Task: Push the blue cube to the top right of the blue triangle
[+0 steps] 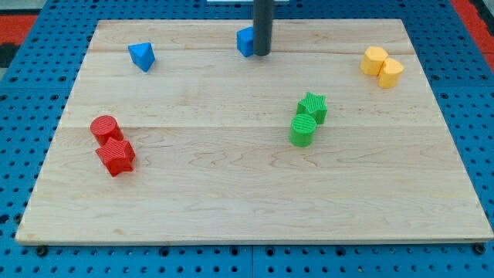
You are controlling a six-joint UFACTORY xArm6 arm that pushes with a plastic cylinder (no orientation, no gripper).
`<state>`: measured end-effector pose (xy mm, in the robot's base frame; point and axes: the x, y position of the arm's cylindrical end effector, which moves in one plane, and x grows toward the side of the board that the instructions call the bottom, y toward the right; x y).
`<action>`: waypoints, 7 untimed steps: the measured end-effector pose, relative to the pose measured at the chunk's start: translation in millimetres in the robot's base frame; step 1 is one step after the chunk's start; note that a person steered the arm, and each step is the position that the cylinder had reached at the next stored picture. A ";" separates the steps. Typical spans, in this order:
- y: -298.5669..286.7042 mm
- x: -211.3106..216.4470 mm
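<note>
Rod is coming down from the top edge, my tip [262, 54] sitting right against the right side of the blue cube [245, 42], partly covering it. No hand on this arm, just the bare rod, so nothing is being held. Cube is lying at upper centre of the wooden board [255, 201]. Blue triangle [142, 55] is sitting well apart in the upper left. Two yellow blocks [381, 66] are touching in the upper right. Green star [313, 106] is touching the green cylinder [302, 130], right of centre. Red cylinder [105, 128] is touching the red star [116, 156], left side.
</note>
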<state>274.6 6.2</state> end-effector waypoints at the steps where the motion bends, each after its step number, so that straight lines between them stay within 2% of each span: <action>1: -31.4 0.0; 2: -29.4 5.0; 3: 32.8 22.5; 4: 42.6 19.1; 5: 31.8 -6.9; 7: 5.1 -31.7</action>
<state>242.9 11.3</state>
